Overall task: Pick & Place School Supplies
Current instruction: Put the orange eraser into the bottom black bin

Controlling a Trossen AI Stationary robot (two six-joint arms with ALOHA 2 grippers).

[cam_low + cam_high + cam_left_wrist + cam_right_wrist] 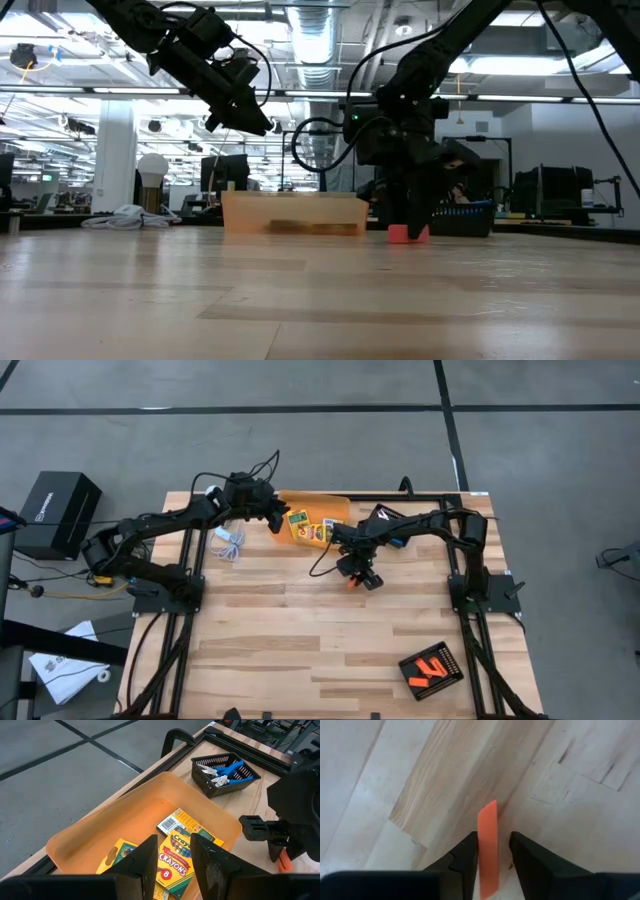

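A thumb-sized orange piece (487,850) lies on the bare wood near the table's middle (352,583). My right gripper (492,835) is low over it, open and pointing steeply down, one finger on each side. My left gripper (175,842) hangs open and empty above the translucent orange bin (100,820) at the far edge. Yellow-and-green crayon boxes (175,862) lie flat in the bin. Blue-handled pliers (231,769) lie in a black ribbed tray (210,787) just right of the bin. My right gripper straddles the orange piece from above, its fingers lying along the piece. One finger (469,854) is right against the piece's long side (481,845); I cannot tell whether it touches. The other finger stands a small gap off. The piece rests on the table (405,234).
A second black tray (432,670) with several orange pieces sits near the front right corner. A white cord (230,545) lies on the table under my left arm. The wide near half of the wooden table (300,650) is bare wood.
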